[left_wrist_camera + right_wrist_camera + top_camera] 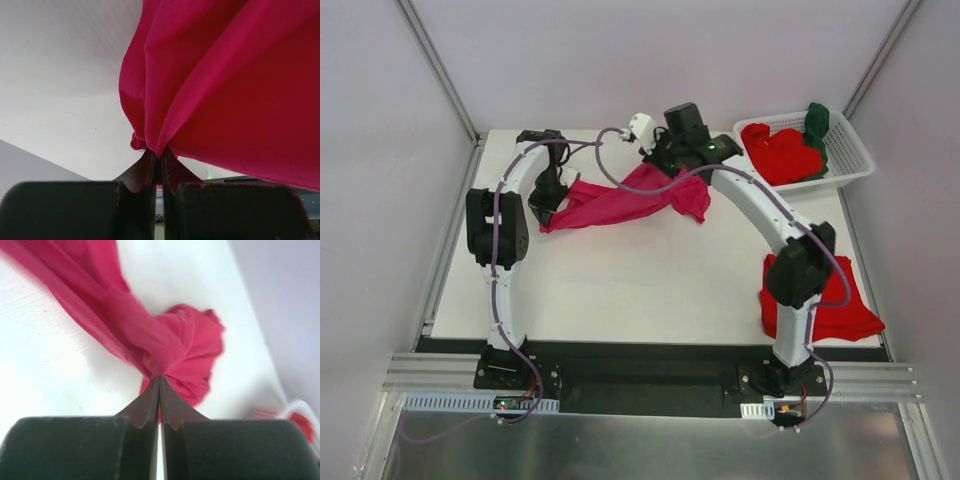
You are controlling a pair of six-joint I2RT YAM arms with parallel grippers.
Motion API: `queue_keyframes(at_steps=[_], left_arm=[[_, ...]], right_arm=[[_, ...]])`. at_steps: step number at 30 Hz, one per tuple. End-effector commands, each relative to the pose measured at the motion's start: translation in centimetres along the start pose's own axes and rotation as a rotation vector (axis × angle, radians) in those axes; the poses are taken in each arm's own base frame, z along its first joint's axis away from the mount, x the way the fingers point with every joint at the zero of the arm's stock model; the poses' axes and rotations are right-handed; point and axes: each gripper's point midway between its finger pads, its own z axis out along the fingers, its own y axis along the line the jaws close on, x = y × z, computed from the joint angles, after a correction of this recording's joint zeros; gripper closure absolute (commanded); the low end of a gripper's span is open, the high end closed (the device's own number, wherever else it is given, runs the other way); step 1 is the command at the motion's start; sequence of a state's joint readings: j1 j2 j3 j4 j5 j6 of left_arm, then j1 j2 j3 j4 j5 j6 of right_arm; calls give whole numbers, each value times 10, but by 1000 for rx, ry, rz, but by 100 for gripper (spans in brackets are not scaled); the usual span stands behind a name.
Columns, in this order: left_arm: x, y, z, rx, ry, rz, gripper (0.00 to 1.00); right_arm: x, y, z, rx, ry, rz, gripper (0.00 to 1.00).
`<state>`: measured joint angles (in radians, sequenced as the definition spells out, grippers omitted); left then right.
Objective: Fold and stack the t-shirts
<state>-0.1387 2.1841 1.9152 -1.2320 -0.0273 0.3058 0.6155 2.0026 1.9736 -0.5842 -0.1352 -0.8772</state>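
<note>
Magenta t-shirt [620,203] hangs over white table [620,290], pale walls [370,150].

Magenta-pink t-shirt [620,203] stretched between left gripper [546,212] and right gripper [661,168], seemingly pinched.

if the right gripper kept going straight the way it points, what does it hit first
The pink shirt: the right gripper is shut on it, with bunched cloth right ahead of the tips. Past that, probably the table; depth is unclear.
</note>
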Motion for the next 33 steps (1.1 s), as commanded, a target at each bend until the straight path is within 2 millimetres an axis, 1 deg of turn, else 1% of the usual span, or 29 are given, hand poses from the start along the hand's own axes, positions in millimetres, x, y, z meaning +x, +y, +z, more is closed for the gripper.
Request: queue_keyframes(at_steps=[1, 2, 3, 5, 6, 7, 9, 10, 13, 14, 15, 16, 18, 19, 20, 21, 22, 23, 24, 25, 26, 27, 28, 29, 30, 31, 33], left_arm=[[2, 3, -10, -29, 9, 17, 100], [1, 4, -10, -35, 8, 17, 100], [1, 7, -9, -47, 11, 19, 100], [-1, 9, -8, -57, 11, 20, 100], [-2, 12, -9, -64, 11, 20, 100], [-2, 11, -7, -64, 18, 23, 100], [-3, 13, -7, -69, 16, 20, 100], [-3, 13, -7, -71, 17, 20, 100], [-4, 13, -7, -71, 15, 22, 100], [-3, 14, -6, -72, 17, 20, 100], [-3, 13, -6, -74, 17, 22, 100], [-3, 14, -6, -75, 21, 22, 100], [-3, 14, -6, -77, 20, 22, 100], [-2, 13, -7, -77, 20, 20, 100], [-1, 14, -7, -79, 23, 20, 100], [0, 13, -6, -81, 27, 22, 100], [1, 13, -7, -82, 28, 24, 100], [3, 14, -6, -82, 34, 23, 100], [4, 13, -5, -82, 35, 24, 100], [5, 13, -7, -82, 34, 26, 100], [7, 12, -6, -79, 38, 26, 100], [7, 11, -7, -76, 34, 21, 100], [7, 11, -9, -77, 29, 21, 100], [7, 11, -10, -78, 28, 19, 100], [8, 11, -10, -77, 29, 16, 100], [8, 11, -11, -78, 25, 17, 100], [11, 10, -12, -78, 31, 19, 100]], right_arm=[[-12, -17, -76, 94, -11, -42, 98], [-9, -20, -85, 111, 3, -43, 98], [-7, -20, -100, 125, 5, -48, 98], [4, -16, -113, 125, 39, -56, 97], [9, -12, -124, 124, 47, -70, 97], [18, -5, -129, 106, 77, -69, 97], [29, 5, -137, 78, 112, -65, 97], [37, 12, -145, 56, 139, -53, 97], [52, 30, -150, 8, 163, -24, 97], [54, 34, -149, 4, 157, -13, 96], [54, 36, -148, 5, 147, -11, 95], [51, 33, -145, 20, 131, -8, 93], [45, 31, -135, 34, 128, -8, 92], [38, 26, -131, 47, 116, -4, 89], [28, 20, -121, 49, 105, 0, 87], [21, 14, -117, 60, 94, -3, 80], [14, 9, -106, 70, 79, -14, 54], [3, 2, -101, 85, 51, -25, 37], [6, -1, -79, 79, 65, -50, 26], [-3, -9, -68, 106, 33, -70, 13], [-6, -13, -58, 117, 25, -86, 7], [1, -14, -31, 107, 47, -109, 2], [-4, -19, -18, 120, 31, -122, 2], [0, -17, -2, 107, 45, -133, 1], [-11, -23, 5, 118, 26, -141, 2], [8, -23, 34, 114, 83, -137, 1], [10, -22, 56, 104, 88, -140, 1]])
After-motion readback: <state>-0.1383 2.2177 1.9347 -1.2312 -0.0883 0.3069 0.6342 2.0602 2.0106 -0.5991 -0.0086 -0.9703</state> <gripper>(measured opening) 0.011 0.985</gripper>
